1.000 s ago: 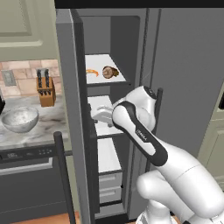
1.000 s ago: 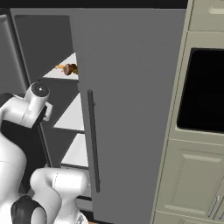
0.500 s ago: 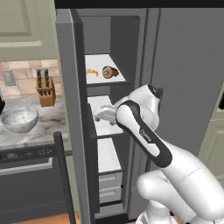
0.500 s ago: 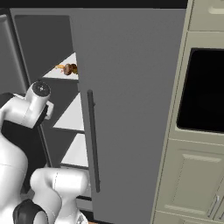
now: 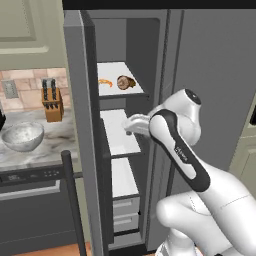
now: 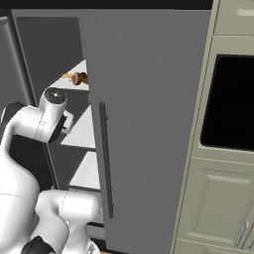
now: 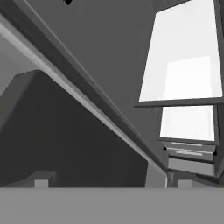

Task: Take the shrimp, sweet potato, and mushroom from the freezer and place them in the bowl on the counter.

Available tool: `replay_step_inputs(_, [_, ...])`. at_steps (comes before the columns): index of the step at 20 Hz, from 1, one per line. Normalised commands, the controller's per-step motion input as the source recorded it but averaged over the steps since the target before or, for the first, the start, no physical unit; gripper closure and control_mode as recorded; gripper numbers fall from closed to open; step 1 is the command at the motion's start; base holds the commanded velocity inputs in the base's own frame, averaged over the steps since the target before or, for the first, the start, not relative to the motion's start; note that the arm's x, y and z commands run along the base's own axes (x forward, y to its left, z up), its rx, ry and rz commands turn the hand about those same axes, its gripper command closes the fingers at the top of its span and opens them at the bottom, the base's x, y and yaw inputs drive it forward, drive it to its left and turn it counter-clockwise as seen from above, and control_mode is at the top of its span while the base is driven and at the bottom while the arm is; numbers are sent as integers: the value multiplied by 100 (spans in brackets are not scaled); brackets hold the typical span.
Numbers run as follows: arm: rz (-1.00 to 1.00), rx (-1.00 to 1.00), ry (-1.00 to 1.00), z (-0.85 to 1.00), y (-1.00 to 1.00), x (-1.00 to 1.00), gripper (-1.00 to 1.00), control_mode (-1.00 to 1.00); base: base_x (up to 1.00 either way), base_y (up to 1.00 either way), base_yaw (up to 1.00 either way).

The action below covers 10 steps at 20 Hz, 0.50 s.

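Inside freezer (image 5: pixel 150 45), fingers (image 7: pixel 41 180) spread.

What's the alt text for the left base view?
The white robot arm reaches into the open freezer at its middle shelf, while a small orange shrimp and a brown lump sit on the top shelf. To the left, a whitish bowl and knife block stand on the marbled counter.

- Glossy white moulded arm (image 5: pixel 210 200) of rounded, bulbous segments.
- Dark grey-black band (image 5: pixel 180 155) running along one link, with small pale lettering, too small to read.
- Round dark joint cap (image 6: pixel 53 95) with a pale centre dot.
- Dark joint ring (image 6: pixel 37 245) near the base.
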Motion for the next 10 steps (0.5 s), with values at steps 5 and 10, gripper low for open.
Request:
replay_step_inputs(5, [-6,-25,8,6,-48,-15,-100,-100,0,0,0])
replay_step_inputs(10, [-12,-27,11,9,-46,-25,-100,-100,0,0,0])
